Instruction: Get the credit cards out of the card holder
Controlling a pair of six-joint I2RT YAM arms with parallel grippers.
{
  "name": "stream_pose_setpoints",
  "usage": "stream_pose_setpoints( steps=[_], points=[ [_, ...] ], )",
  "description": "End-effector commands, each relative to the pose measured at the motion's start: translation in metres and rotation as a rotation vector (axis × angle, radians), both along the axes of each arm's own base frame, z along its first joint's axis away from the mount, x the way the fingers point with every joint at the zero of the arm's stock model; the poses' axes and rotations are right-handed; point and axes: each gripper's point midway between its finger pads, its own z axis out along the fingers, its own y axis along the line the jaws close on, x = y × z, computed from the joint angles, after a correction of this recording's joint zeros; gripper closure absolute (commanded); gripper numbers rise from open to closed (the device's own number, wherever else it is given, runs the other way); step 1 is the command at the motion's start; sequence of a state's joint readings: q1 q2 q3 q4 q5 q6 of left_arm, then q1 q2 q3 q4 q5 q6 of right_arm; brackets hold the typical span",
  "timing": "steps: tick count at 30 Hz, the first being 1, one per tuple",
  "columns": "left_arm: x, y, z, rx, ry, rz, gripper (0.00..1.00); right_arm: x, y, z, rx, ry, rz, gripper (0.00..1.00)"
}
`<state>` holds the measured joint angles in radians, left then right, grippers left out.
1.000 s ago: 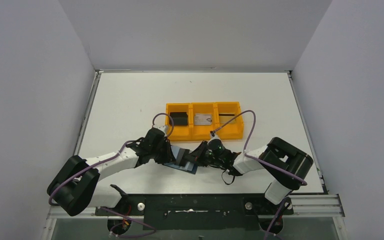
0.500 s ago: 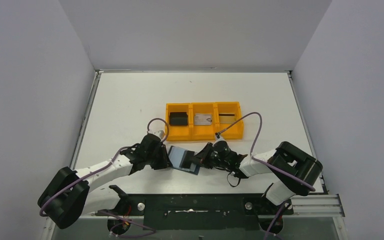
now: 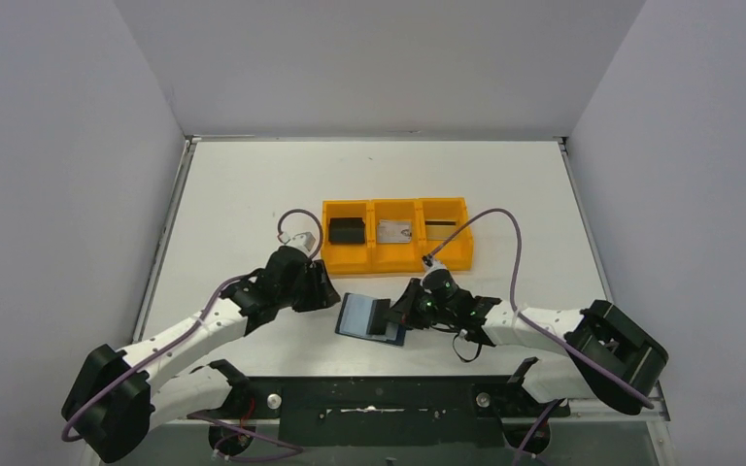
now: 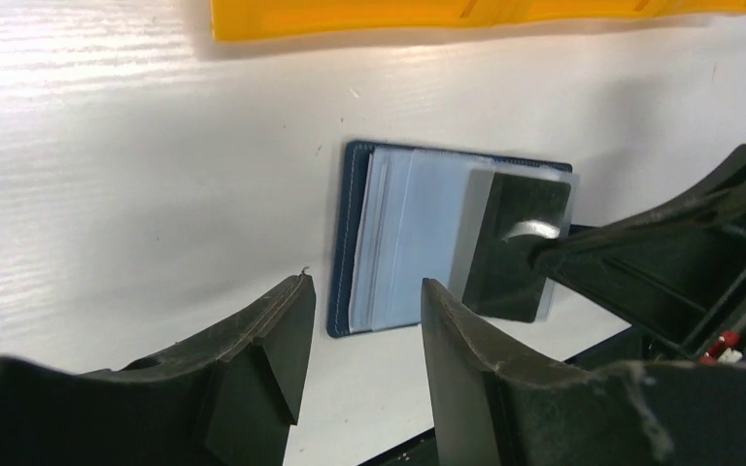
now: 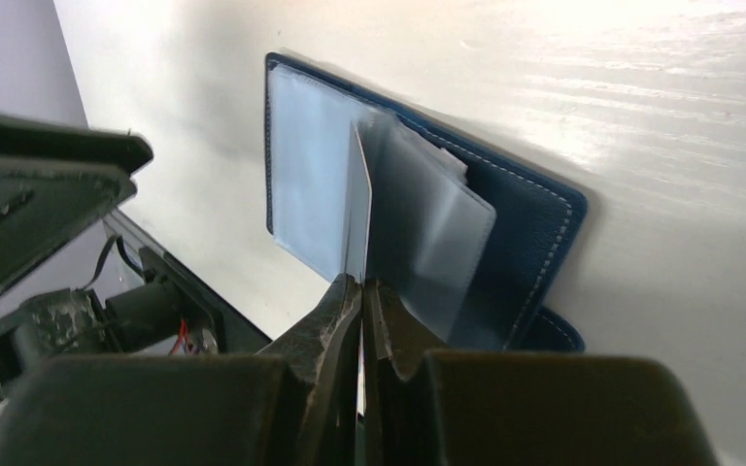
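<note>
The navy card holder (image 3: 357,316) (image 4: 342,243) (image 5: 534,243) lies open on the table near the front edge, its pale clear pockets facing up. My right gripper (image 3: 397,316) (image 5: 360,283) is shut on one thin clear pocket leaf (image 5: 357,194) and holds it upright. I cannot tell whether a card sits in that leaf. My left gripper (image 3: 324,294) (image 4: 361,291) hangs open and empty just left of the holder, not touching it. A silver-grey credit card (image 3: 395,231) and a gold-tan one (image 3: 441,229) lie in the orange tray.
The orange three-compartment tray (image 3: 371,257) (image 4: 447,15) stands just behind the holder, with a dark flat object (image 3: 347,230) in its left compartment. The table's front edge and the black base rail (image 3: 379,398) are close below the holder.
My left gripper has opened, let go of the holder and risen. The right gripper stayed shut on the leaf and shifted slightly right, taking the holder with it.
</note>
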<state>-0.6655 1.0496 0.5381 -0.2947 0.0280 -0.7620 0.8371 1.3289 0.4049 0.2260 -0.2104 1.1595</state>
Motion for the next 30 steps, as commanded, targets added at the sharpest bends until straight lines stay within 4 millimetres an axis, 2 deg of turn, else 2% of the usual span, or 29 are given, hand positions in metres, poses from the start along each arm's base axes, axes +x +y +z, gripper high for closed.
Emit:
stream_pose_setpoints(
  steps=[1, 5, 9, 15, 18, 20, 24, 30],
  points=[
    [0.026, -0.019, 0.025, -0.042, -0.085, -0.035, 0.56, -0.008, -0.007, 0.008, -0.037, -0.047, 0.129, 1.00],
    [0.030, -0.041, 0.034, -0.116, -0.099, -0.104, 0.55, -0.007, -0.008, 0.017, -0.072, -0.062, 0.183, 1.00],
    [0.031, -0.053, 0.039, -0.151, -0.096, -0.153, 0.55, -0.002, -0.012, 0.029, -0.119, -0.093, 0.198, 1.00],
    [0.016, -0.083, 0.054, -0.294, -0.097, -0.290, 0.56, -0.001, -0.017, 0.027, -0.134, -0.077, 0.185, 1.00],
    [0.008, -0.094, 0.053, -0.333, -0.076, -0.336, 0.58, 0.001, -0.018, 0.026, -0.140, -0.070, 0.174, 1.00],
    [0.007, -0.096, 0.045, -0.320, -0.052, -0.332, 0.60, 0.005, -0.021, 0.028, -0.156, -0.075, 0.150, 1.00],
    [0.007, -0.087, 0.033, -0.281, -0.035, -0.291, 0.63, 0.012, -0.020, 0.051, -0.108, -0.146, 0.113, 1.00],
    [0.022, -0.058, 0.041, -0.185, -0.118, -0.154, 0.62, 0.020, -0.024, 0.078, -0.092, -0.242, 0.087, 1.00]
  ],
)
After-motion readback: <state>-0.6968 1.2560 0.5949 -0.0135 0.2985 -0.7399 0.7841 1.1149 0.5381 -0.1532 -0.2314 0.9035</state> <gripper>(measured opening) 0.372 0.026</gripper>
